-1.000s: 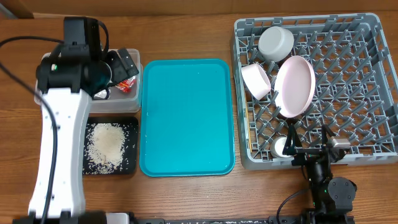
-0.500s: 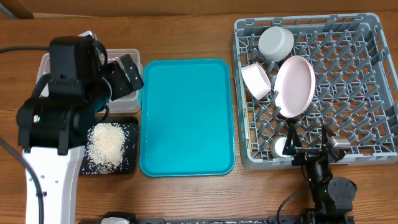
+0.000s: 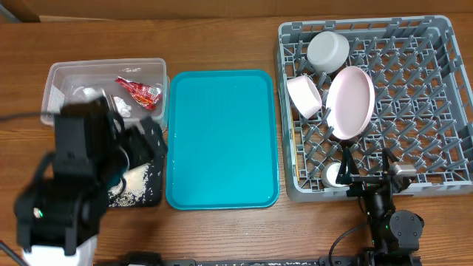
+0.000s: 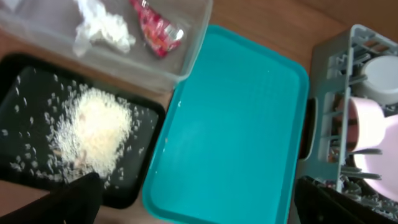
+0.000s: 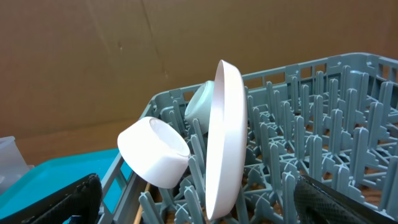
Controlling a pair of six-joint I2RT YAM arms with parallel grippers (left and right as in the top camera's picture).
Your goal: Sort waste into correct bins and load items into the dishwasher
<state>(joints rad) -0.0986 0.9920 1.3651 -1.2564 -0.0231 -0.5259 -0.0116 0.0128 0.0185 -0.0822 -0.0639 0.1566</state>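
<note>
Waste sorted: crumpled white tissue (image 4: pixel 99 28) & small red crinkled snack wrapper (image 3: pixel 139 91) lie in clear rectangular plastic tub (image 3: pixel 103 65), loose white rice grains (image 4: pixel 93 130) heaped in shallow black rectangular tray (image 4: pixel 28 68) next to it on wooden desk (image 3: pixel 222 37). Large square grey plastic dish rack (image 3: pixel 414 96) holds large pale pink round plate (image 3: pixel 349 102) on edge btwn pegs, small pinkish bowl (image 3: pixel 304 96) just beside it, grey-white bowl (image 3: pixel 327 50) in far corner, small white cup (image 3: pixel 332 174) at near edge. Left end effector (image 4: pixel 199 193) hangs over black tray & flat teal plastic serving tray (image 3: pixel 222 140), fingers spread wide, nothing held; right end effector (image 5: pixel 199 199) at rack's near edge, likewise wide open & empty.
</note>
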